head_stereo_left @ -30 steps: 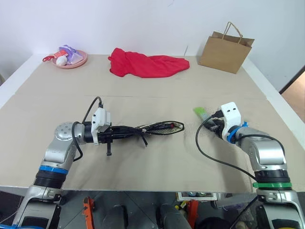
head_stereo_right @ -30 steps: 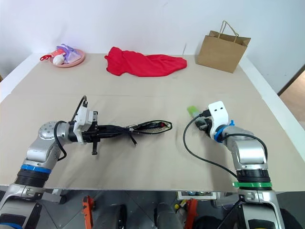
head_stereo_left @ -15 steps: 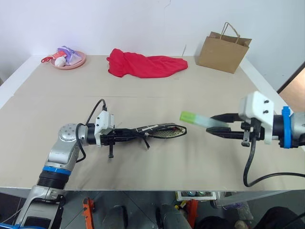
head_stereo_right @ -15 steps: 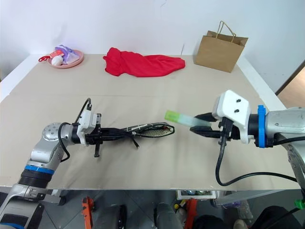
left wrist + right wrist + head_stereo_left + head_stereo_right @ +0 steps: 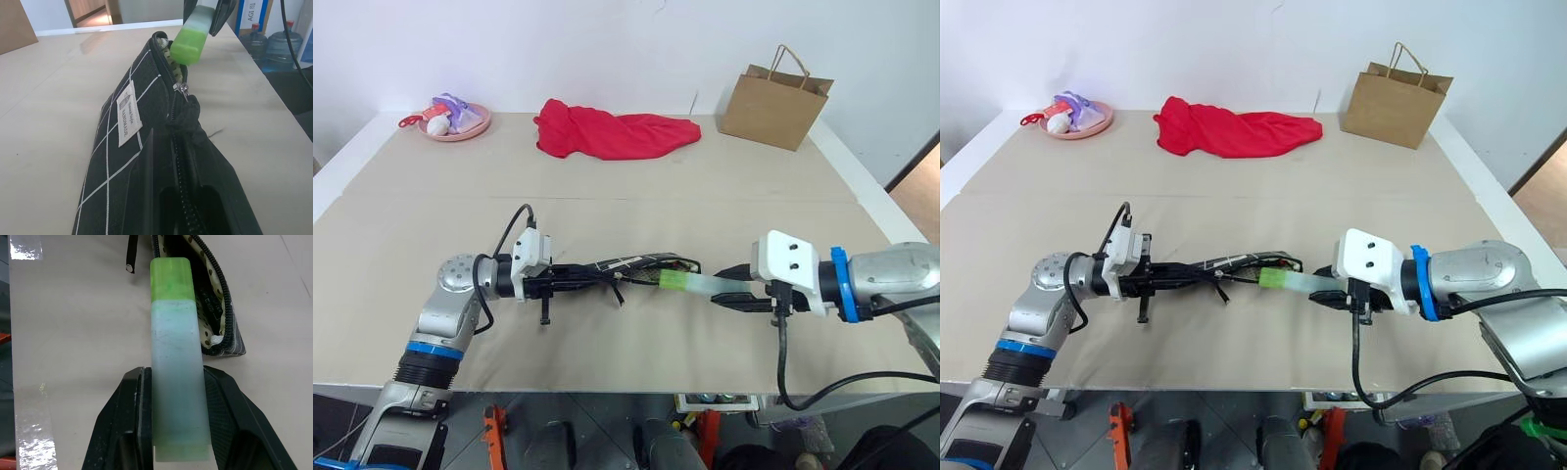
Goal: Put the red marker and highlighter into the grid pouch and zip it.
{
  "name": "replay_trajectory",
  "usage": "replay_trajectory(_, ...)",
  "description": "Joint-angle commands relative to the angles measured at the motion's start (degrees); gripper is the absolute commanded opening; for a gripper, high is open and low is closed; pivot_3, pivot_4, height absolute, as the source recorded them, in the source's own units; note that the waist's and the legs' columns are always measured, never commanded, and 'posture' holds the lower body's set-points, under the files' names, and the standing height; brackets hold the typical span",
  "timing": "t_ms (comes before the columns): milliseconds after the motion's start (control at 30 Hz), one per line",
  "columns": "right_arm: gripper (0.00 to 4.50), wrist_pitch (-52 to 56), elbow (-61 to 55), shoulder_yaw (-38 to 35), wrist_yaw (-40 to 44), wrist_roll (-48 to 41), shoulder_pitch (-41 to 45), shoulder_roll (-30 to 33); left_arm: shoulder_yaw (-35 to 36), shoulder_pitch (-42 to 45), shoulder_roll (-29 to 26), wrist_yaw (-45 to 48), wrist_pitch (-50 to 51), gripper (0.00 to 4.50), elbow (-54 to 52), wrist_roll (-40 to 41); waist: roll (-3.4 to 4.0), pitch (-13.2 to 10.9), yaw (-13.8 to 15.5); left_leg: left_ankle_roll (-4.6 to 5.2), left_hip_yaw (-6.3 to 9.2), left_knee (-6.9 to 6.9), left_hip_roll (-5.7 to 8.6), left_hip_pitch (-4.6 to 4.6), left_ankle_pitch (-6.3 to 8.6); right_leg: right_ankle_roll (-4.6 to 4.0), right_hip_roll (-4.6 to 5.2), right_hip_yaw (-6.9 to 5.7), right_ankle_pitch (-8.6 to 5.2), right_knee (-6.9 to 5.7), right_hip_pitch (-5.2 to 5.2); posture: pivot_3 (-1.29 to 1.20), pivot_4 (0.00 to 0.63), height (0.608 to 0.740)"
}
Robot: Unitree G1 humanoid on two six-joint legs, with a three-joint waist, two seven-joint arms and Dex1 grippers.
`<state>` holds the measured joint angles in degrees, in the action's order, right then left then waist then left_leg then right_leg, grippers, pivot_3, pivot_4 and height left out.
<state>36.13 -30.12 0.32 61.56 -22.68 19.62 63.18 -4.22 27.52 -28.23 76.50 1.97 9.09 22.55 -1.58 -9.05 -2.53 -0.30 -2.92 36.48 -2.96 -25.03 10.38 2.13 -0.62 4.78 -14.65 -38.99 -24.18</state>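
While gripped, translucent flat highlighter (image 5: 177,357) nears gridded fabric pouch (image 5: 142,147).

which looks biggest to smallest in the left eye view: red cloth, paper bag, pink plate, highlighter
1. red cloth
2. paper bag
3. pink plate and highlighter: look alike in size; the highlighter sits nearer the camera, so unranked.

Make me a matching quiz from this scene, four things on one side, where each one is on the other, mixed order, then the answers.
Things:
1. highlighter
2. grid pouch
3. red cloth
4. brown paper bag

Places:
A. standing at the table's far right corner
B. clamped in the left claw
C. lying at the table's far edge, middle
D. gripped by the right claw, cap at the pouch mouth

Pairs: 1-D, 2-B, 3-C, 4-A
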Motion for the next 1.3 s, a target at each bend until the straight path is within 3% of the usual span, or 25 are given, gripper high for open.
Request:
replay_trajectory(33,1.07,-1.2,2.1,2.3,0.2,1.1,4.2,-1.8,0.4,0.1,-0.2,0.2,-1.5,0.00,-0.4,0.1,0.00,0.0,-0.1,0.00,-0.02,0.00,-0.01,0.01,0.00,0.00,0.00,0.01,0.01,0.00,0.00,0.00,0.150,0.740)
replay_trajectory(400,1.07,-3.4,12.0,13.5,1.2,8.3,15.0,-9.4,-0.4,-0.8,0.2,0.1,-2.6,0.00,-1.0,-0.5,0.00,0.0,0.0,0.00,-0.01,-0.02,-0.02,-0.02,0.00,-0.04,-0.03,0.00,-0.01,-0.01,-0.04,0.00,0.150,0.740)
replay_trajectory(600,1.07,-2.9,15.4,22.1,-0.3,14.5,21.7,-18.3,-0.4,-0.5,0.4,0.2,-2.8,0.00,-0.5,-0.7,0.00,0.0,-0.1,0.00,0.00,-0.01,-0.08,-0.02,0.00,-0.11,-0.09,-0.03,0.03,-0.05,-0.08,0.00,0.150,0.740)
replay_trajectory(867,1.07,-3.5,19.4,24.5,-1.5,18.0,26.6,-26.1,-0.5,0.2,0.8,0.3,-3.0,0.00,0.3,-0.8,0.00,0.0,0.0,0.00,0.00,-0.01,-0.02,-0.06,0.00,-0.11,-0.04,-0.03,0.02,-0.06,-0.08,0.00,0.150,0.740)
replay_trajectory(933,2.10,-3.7,20.1,23.1,-2.3,17.6,27.1,-27.9,-0.5,0.3,0.9,0.3,-3.1,0.00,0.5,-0.9,0.00,0.0,0.0,0.00,0.02,-0.01,-0.02,-0.07,0.00,-0.13,-0.04,-0.04,0.03,-0.06,-0.07,0.00,0.150,0.740)
replay_trajectory(1100,4.01,-3.6,19.7,20.6,-2.6,18.4,26.2,-26.3,-0.3,0.1,1.0,0.3,-3.2,0.00,0.7,-0.9,0.00,0.0,0.0,0.00,0.03,-0.01,-0.02,-0.07,0.00,-0.32,-0.04,-0.07,0.15,-0.06,-0.07,0.00,0.150,0.740)
replay_trajectory(1267,4.01,-1.8,15.9,13.6,0.7,12.9,23.4,-20.9,-0.3,-0.1,1.2,0.0,-3.3,0.00,0.7,-0.9,0.00,0.0,0.2,0.00,0.03,-0.01,0.02,-0.09,0.00,-0.32,0.00,-0.07,0.14,-0.06,-0.06,0.00,0.150,0.740)
replay_trajectory(1300,4.01,-0.5,13.9,9.5,1.5,9.4,21.4,-19.7,-0.3,-0.1,1.2,-0.1,-3.3,0.00,0.6,-0.9,-0.01,0.0,0.3,0.00,0.02,-0.01,0.02,-0.09,0.00,-0.31,0.01,-0.06,0.14,-0.05,-0.06,0.00,0.150,0.740)
